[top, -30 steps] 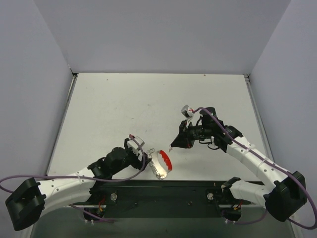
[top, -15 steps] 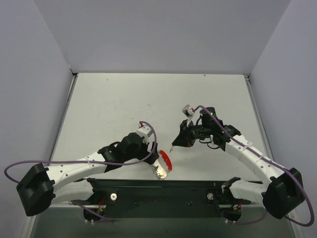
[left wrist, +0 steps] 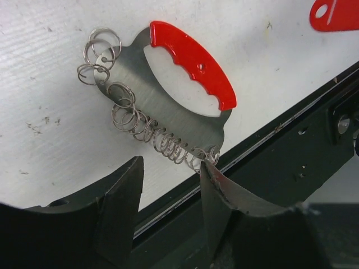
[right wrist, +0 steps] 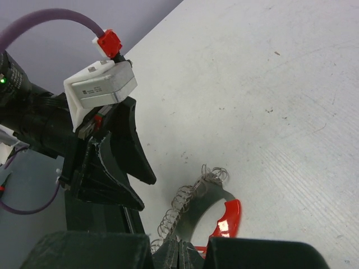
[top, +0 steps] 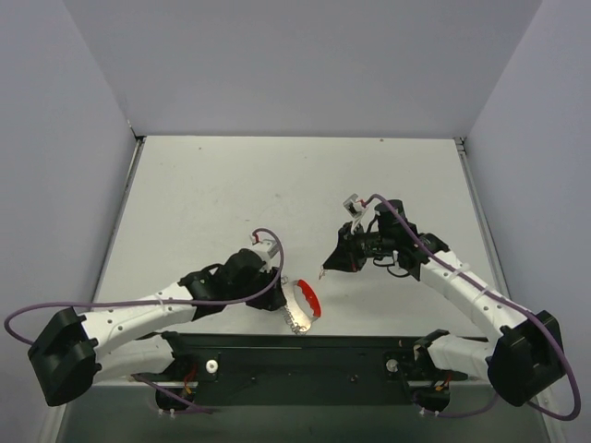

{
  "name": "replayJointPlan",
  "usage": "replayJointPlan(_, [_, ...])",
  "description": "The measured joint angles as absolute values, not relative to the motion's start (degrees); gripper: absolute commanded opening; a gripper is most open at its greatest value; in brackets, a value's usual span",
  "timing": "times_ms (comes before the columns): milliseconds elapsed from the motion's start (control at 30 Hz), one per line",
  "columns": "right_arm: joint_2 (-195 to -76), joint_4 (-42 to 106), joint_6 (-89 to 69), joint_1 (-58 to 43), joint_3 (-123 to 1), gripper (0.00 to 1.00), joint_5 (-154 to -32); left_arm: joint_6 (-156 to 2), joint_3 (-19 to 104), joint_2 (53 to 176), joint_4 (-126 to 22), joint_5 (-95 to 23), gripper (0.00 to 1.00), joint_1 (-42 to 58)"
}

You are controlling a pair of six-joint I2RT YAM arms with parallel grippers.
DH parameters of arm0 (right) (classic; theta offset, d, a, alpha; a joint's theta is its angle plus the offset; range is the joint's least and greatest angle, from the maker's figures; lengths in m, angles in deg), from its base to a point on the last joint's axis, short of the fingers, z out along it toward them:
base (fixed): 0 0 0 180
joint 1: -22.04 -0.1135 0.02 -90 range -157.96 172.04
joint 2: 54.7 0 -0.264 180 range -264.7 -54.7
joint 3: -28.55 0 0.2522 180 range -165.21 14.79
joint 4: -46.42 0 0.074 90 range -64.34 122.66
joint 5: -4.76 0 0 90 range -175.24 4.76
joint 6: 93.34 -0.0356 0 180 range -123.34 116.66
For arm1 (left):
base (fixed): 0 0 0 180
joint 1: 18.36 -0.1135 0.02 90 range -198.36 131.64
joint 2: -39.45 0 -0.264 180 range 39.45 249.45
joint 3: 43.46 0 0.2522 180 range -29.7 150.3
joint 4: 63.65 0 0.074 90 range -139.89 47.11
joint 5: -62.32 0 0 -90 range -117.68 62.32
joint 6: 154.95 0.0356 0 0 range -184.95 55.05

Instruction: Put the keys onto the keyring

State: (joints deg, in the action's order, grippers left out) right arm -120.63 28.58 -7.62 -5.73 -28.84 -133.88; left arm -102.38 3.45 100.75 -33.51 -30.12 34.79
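My left hand (left wrist: pixel 170 162) is partly open and holds nothing. Its two dark fingers (left wrist: pixel 120 196) stand apart with bare surface (top: pixel 277 194) showing between them. It sits low, just short of the keyring (left wrist: pixel 168 119), with its tips pointing at the ring's grey side. Whether my right-side finger touches the nearest corner of the ring, I cannot tell.

The keyring lies flat on the surface near its front edge, just beside the black base rail (left wrist: pixel 291 145) that carries my arms. The bright red arc (left wrist: pixel 193 64) is on the side away from my left hand. The grey steel arc faces that hand, and a row of small wire loops (left wrist: pixel 162 140) strung along its outer edge gives it a jagged look. A few larger loops (left wrist: pixel 101 47) bunch at one end of the steel arc.

My right hand (top: pixel 326 268) is closed tight on the key (left wrist: pixel 339 17) and holds it in the air, a little beyond the ring and apart from it. From above, only a thin sliver shows at those fingertips. In the left wrist view, the key's red head with its hole shows at the top right corner, cut off by the frame. The key is not on the ring.
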Motion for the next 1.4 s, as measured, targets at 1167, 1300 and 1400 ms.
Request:
replayJointPlan(1167, [-121.09,29.02,-8.25,-5.32,-28.76,0.0,-133.92,-101.26,4.02,117.31,-38.51,-38.27,0.3,30.22])
replayJointPlan(1300, [-121.35,29.02,-8.25,-5.32,-28.76,0.0,-133.95,-100.74,4.28,117.05,-38.25,-38.18,0.31,30.16])
replayJointPlan(1400, [-121.5,29.02,-8.25,-5.32,-28.76,0.0,-133.95,-100.59,4.43,116.68,-37.85,-37.94,0.31,30.09])
